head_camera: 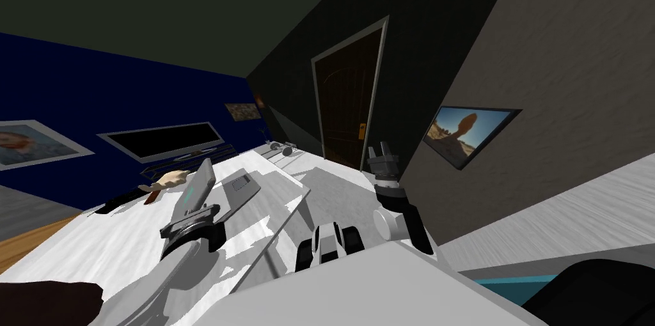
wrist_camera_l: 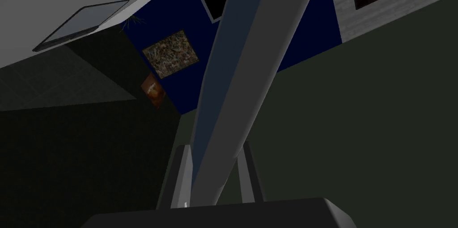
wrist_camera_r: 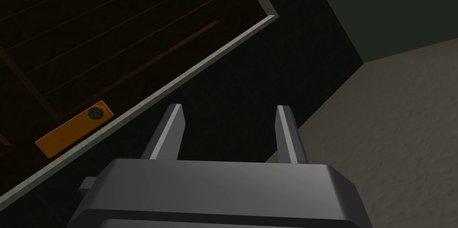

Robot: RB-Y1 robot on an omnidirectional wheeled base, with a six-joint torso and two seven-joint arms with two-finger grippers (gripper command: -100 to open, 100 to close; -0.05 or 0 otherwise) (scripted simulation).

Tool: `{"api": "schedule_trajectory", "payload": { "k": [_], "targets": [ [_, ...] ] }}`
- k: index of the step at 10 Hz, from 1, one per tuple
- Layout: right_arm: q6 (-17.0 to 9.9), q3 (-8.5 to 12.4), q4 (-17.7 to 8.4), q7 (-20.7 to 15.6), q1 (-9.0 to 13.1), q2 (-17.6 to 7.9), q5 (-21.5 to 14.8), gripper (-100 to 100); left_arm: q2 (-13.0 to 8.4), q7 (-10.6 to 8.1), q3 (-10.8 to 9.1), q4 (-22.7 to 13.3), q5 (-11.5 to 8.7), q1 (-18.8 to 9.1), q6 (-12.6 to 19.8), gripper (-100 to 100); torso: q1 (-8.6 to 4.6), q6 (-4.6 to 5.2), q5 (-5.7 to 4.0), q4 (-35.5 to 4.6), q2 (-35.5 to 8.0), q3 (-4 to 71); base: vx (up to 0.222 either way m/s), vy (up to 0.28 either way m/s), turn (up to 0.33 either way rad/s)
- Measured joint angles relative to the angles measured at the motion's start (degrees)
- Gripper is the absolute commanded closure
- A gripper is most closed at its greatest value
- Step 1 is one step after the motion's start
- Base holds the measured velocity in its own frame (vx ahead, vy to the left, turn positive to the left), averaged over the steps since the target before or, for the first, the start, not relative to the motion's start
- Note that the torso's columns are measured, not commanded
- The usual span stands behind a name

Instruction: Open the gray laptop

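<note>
Laptop lid (wrist_camera_l: 241, 82) raised (top cut off), pinched in left tool (wrist_camera_l: 214, 149)

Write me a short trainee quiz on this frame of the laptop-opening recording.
1. True or false: the laptop lid lies flat shut.
2. Fill in: the right gripper, pointing at the door, is ___.
3. What clamps the lid's edge? A the left gripper; B the right gripper; C nothing.
Key: 1 false, it stands partly raised; 2 open; 3 A.
</note>
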State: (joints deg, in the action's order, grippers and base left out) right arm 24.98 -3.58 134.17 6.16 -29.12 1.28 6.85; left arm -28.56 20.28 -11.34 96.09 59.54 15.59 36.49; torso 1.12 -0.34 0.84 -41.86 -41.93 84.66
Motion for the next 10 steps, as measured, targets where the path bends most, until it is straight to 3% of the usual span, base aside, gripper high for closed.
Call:
{"api": "schedule_trajectory", "payload": {
  "k": [2, 3, 4, 6, 10],
  "targets": [
    [0.0, 0.0, 0.0, 0.0, 0.0, 0.0, 0.0, 0, 1.1, 0.43, 1.03, -0.1, 3.1, 0.9, 0.7, 100, -0.08, -0.05, -0.05, -0.1, -0.1, -0.1, 0.046, 0.009, -0.043],
    [0.0, 0.0, 0.0, 0.0, 0.0, 0.0, 0.0, 0, 2.1, 0.12, 1.85, -1.6, 5.9, 0.6, 1.0, -100, -0.02, 0.01, 0.05, 0.0, -0.1, -0.1, 0.028, -0.04, 0.021],
    [0.0, 0.0, 0.0, 0.0, 0.0, 0.0, 0.0, 0, 1.7, 0.68, 1.6, -1.5, 5.1, 0.7, 0.8, -100, -0.43, 0.16, -0.37, -0.2, -0.2, -0.1, 0.018, -0.07, 0.076],
    [0.0, 0.0, 0.0, 0.0, 0.0, 0.0, 0.0, 0, -0.3, 3.24, 0.26, -0.9, 1.6, 0.6, -0.2, -100, -1.32, 0.3, -0.95, -0.5, -0.5, -0.2, 0.007, -0.061, 0.038],
    [0.0, 0.0, 0.0, 0.0, 0.0, 0.0, 0.0, 0, -3.5, 7.89, -1.77, 0.0, -5.2, 0.1, -1.4, -100, -1.29, 0.37, -0.95, -0.5, -0.4, -0.1, 0.012, -0.069, 0.052]
  ]
}}
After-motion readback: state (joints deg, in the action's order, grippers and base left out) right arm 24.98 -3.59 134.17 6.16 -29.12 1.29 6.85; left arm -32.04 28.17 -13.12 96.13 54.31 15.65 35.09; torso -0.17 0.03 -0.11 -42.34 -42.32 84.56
